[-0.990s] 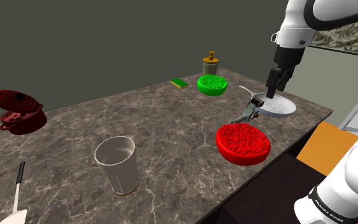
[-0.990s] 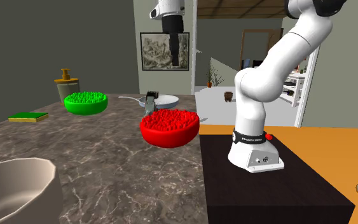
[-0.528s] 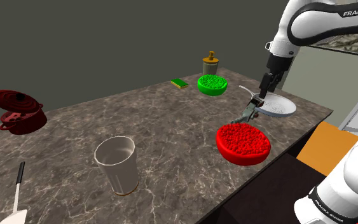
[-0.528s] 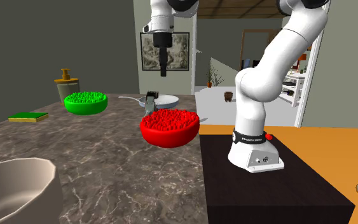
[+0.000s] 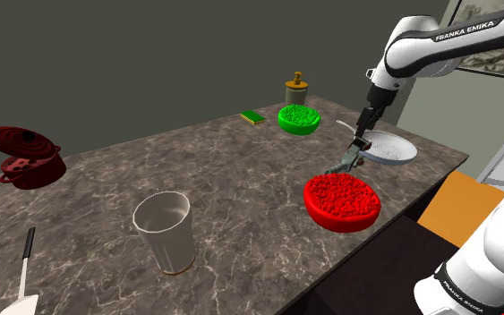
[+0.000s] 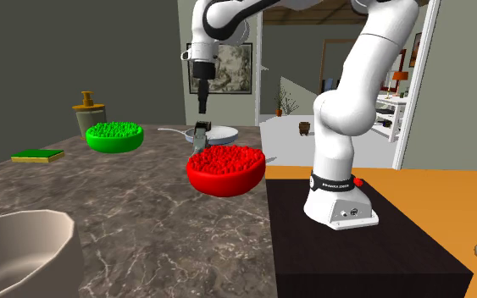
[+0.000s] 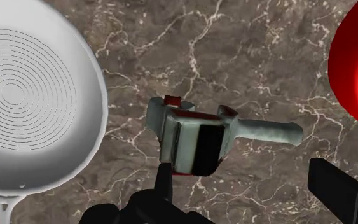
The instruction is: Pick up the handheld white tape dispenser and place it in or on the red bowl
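Tape dispenser [image 7: 193, 143]: lies on the table [image 5: 196, 170] between a white pan [image 7: 31, 95] and the red bowl [image 5: 330, 217], apart from both.
Tool [image 7: 241, 168]: wide open, empty, poised above the dispenser.
Progress: grasp, lift and placing not yet done.

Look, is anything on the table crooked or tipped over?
Yes. The dark red pot at the shoulder view's left looks odd: its lid sits tilted, askew over the rim instead of lying flat. Nothing looks spilled.
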Motion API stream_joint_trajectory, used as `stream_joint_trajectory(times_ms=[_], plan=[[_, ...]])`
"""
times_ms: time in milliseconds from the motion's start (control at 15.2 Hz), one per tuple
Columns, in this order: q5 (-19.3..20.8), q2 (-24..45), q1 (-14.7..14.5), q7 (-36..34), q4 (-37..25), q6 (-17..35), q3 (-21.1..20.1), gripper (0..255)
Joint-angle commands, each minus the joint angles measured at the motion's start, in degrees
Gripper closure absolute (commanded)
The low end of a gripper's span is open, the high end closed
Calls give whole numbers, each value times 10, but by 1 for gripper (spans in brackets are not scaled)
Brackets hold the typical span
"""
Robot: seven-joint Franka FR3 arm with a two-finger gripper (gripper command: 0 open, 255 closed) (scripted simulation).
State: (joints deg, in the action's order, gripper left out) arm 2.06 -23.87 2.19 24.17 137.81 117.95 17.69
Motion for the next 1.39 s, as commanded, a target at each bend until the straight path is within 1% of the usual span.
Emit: stream_joint_trajectory(times_ms=[0,66,594,1056,1122,1320], plan=[[-14,42,-3,36,-21,29,24,0],[-20,56,-4,48,-28,38,31,0],[-32,86,-9,57,5,100,36,0],[-32,86,-9,57,5,100,36,0],[-32,86,-9,57,5,100,36,255],[-32,86,-9,57,5,100,36,255]])
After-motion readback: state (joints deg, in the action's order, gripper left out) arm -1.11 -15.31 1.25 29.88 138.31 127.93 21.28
